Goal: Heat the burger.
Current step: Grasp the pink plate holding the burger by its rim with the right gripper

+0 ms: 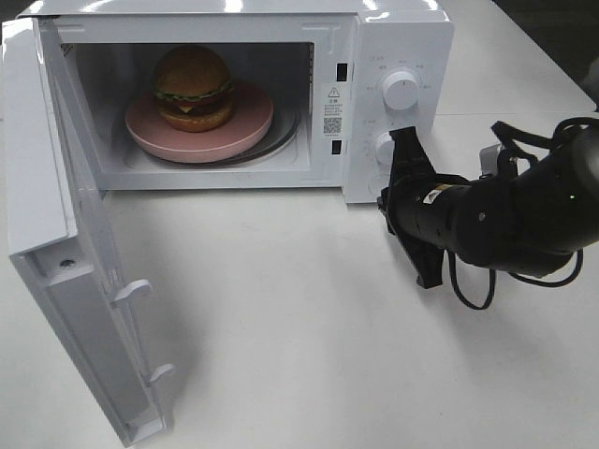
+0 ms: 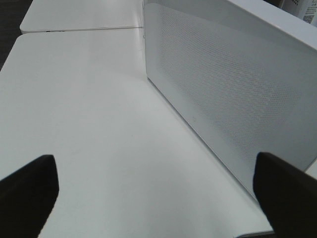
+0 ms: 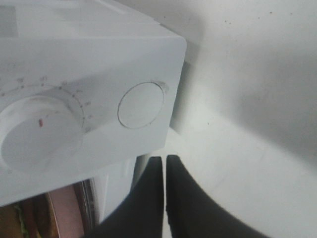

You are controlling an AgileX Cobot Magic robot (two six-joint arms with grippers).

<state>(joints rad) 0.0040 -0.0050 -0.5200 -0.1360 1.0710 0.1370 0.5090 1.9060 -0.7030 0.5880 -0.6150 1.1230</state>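
Observation:
The burger sits on a round pink plate inside the white microwave, whose door stands wide open to the left. My right gripper is shut and empty, its tips close to the lower right corner of the control panel. In the right wrist view the shut gripper is just below the round button, with a dial beside it. My left gripper is open and empty over the table beside the door's outer face. It is out of the exterior high view.
The control panel carries an upper dial and a lower dial. The right arm lies low over the white table to the right of the microwave. The open door juts toward the front left.

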